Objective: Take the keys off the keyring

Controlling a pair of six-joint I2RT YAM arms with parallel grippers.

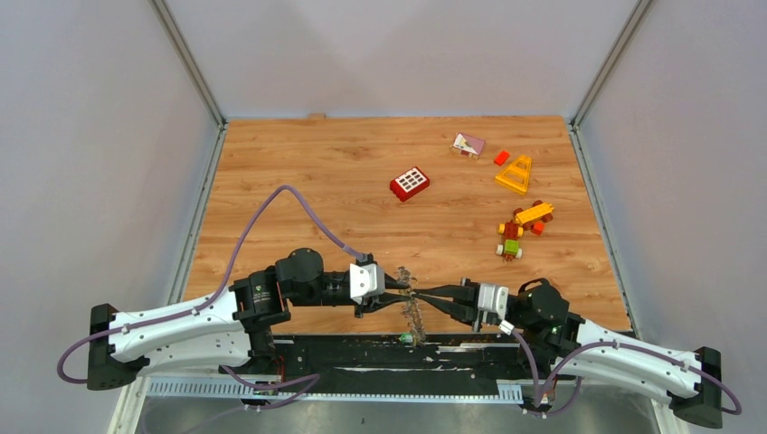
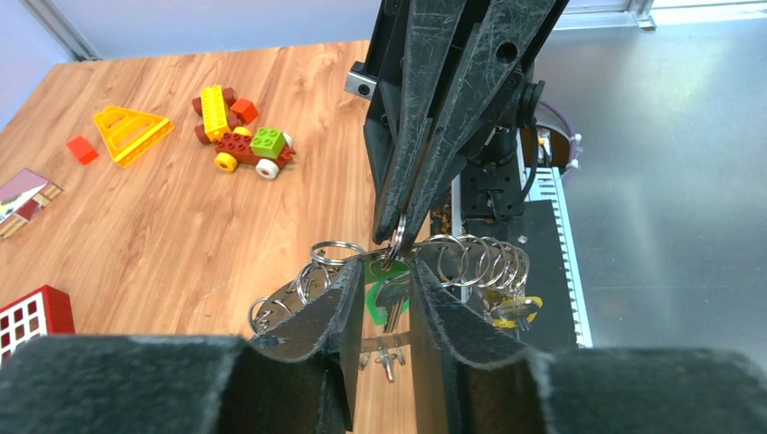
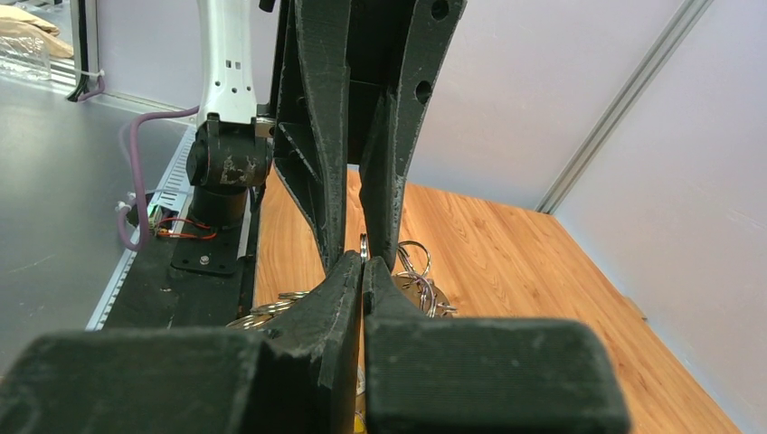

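Note:
The keyring (image 1: 414, 318), a grey metal band fringed with small split rings and keys, hangs between the two arms at the table's near edge. My right gripper (image 1: 423, 296) is shut on a small split ring (image 2: 398, 239) at the band's top. In the right wrist view its pads (image 3: 348, 280) are pressed together on that ring. My left gripper (image 2: 387, 267) is open, one finger on each side of a key, with a gap at both. A green-headed key (image 2: 377, 306) hangs between the left fingers. To their right dangles a yellow-headed key (image 2: 513, 312).
On the far half of the wooden table lie a red window brick (image 1: 410, 183), a yellow triangle (image 1: 515, 174), a small red brick (image 1: 501, 157), a pink-and-white piece (image 1: 468, 145) and a toy car (image 1: 514, 237). The black base plate (image 1: 362, 354) runs under the keyring.

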